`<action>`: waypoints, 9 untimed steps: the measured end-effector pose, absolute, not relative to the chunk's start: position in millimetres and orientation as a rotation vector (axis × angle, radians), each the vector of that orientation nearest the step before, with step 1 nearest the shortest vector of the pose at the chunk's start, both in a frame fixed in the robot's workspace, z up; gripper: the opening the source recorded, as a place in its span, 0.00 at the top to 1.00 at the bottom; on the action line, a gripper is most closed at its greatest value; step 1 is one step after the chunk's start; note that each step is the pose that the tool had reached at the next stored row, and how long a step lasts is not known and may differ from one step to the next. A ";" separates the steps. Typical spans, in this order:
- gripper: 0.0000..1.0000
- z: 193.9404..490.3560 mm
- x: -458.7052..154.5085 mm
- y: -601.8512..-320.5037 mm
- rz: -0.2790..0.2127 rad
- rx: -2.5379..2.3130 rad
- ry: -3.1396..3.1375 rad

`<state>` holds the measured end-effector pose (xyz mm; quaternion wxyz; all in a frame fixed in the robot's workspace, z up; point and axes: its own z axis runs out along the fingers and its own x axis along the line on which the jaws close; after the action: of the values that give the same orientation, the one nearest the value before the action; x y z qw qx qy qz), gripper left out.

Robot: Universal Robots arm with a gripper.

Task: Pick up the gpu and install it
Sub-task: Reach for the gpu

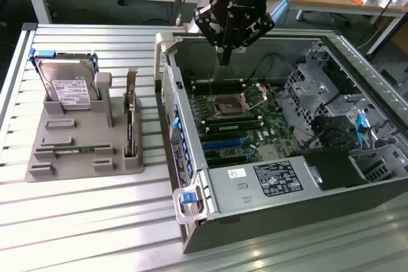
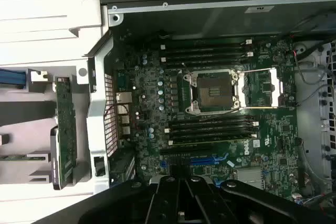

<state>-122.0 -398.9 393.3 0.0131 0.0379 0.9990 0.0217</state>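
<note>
The gpu point(image 1: 131, 121) is a thin dark card with a silver bracket, standing on edge in a slot of the grey holder point(image 1: 83, 141) at the exterior view's left. In the wrist view the gpu point(image 2: 64, 129) shows edge-on beside the case wall. My gripper point(image 1: 224, 55) hangs over the open computer case, above the motherboard point(image 1: 236, 122), well apart from the gpu. Its fingers point(image 2: 176, 195) are pressed together with nothing between them, so the gripper point(image 2: 184, 184) is shut and holds nothing. Below it lie the motherboard's point(image 2: 210, 119) blue card slots point(image 2: 207, 159).
A silver hard drive point(image 1: 67, 84) in a blue frame stands in the grey holder, and a green memory stick point(image 1: 70, 151) lies at its front. The case's metal wall point(image 1: 175, 113) rises between holder and motherboard. Drive cages and cables point(image 1: 338, 113) crowd the case's far side.
</note>
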 end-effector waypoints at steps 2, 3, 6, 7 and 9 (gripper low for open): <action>0.89 393.3 -123.4 -398.9 0.068 0.118 3.113; 0.89 393.3 -123.5 -398.9 0.068 0.118 3.112; 0.89 393.3 -123.8 -398.9 0.068 0.118 3.113; 0.89 393.3 -123.8 -398.9 0.068 0.118 3.113; 0.89 393.3 -124.5 -398.9 0.068 0.118 3.112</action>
<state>-124.5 -398.9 393.3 0.0131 0.0379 0.9990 0.0217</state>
